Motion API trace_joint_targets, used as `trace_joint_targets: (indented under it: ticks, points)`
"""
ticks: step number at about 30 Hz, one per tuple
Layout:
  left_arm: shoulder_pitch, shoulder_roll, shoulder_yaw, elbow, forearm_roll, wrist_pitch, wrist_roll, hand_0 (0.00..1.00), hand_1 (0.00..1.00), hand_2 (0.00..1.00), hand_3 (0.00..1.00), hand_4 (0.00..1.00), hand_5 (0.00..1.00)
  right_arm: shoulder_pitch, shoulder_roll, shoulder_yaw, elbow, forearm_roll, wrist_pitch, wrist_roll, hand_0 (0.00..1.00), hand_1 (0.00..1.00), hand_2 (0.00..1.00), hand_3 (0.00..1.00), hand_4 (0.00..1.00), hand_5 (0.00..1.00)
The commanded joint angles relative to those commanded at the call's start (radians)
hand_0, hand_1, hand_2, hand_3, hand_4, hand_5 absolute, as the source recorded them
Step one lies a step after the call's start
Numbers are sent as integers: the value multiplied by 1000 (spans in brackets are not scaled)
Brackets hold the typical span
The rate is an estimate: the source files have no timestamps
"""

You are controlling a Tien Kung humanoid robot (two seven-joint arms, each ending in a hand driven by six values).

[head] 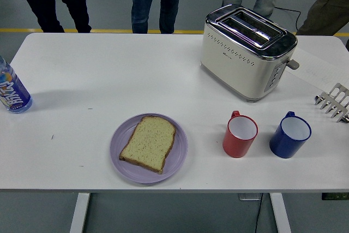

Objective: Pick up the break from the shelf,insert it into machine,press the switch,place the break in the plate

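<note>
bread point(149, 142): one slice, lying flat in the purple plate point(121, 160), its crust edge dark along the near and right sides; it sits inside the rim and touches nothing else.
plate: near middle of the desk point(109, 75), a little left of centre, close to the near edge.
toaster point(246, 53): cream body with a chrome top, standing on the far right part of the desk, set at an angle; both slots on top look dark and nothing sticks up out of them. a lever knob shows on its right end.
rack point(334, 102): a pale slotted rack at the right edge of the desk, only partly in view, no slice seen in the part that shows.
red cup point(239, 135): upright, white inside, near side of the desk, in front of the toaster, handle turned to the far side.
blue cup point(289, 134): upright, white inside, just to the right of the red cup, apart from it.
bottle point(12, 92): clear with a blue label, at the left edge of the desk, partly cut off by the frame.
people: legs of several persons stand along the far side of the desk; none of their hands can be seen.
robot hand: neither the left nor the right one appears, so whether the fingers are spread or pressed together cannot be told.
</note>
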Motion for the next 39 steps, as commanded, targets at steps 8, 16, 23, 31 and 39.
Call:
trace_joint_targets:
  ticks: [8, 16, 23, 31, 39]
  points:
    - [7, 1, -12, 0, 19, -2, 3, 627, 499, 505, 536, 326, 805, -10, 1, -4, 1, 3, 1, -1, 762, 715, 706, 671, 490, 312]
    - [10, 0, -27, 0, 41, -4, 6, 627, 499, 505, 535, 327, 805, -17, 1, -6, 1, 4, 3, -2, 758, 713, 706, 670, 490, 316]
    - [17, -1, -35, 0, 52, -6, 7, 627, 498, 503, 536, 325, 802, -24, 7, -4, 5, 4, 4, -2, 757, 709, 705, 670, 490, 320]
    - [17, -2, -37, 0, 64, -11, 7, 627, 498, 502, 535, 324, 803, -31, 4, 0, 9, 4, 7, -2, 758, 710, 704, 666, 489, 327]
    - [19, -5, -52, 0, 89, -18, 8, 626, 499, 502, 536, 325, 803, -39, 5, 10, 13, 5, 9, -2, 757, 710, 704, 665, 490, 330]
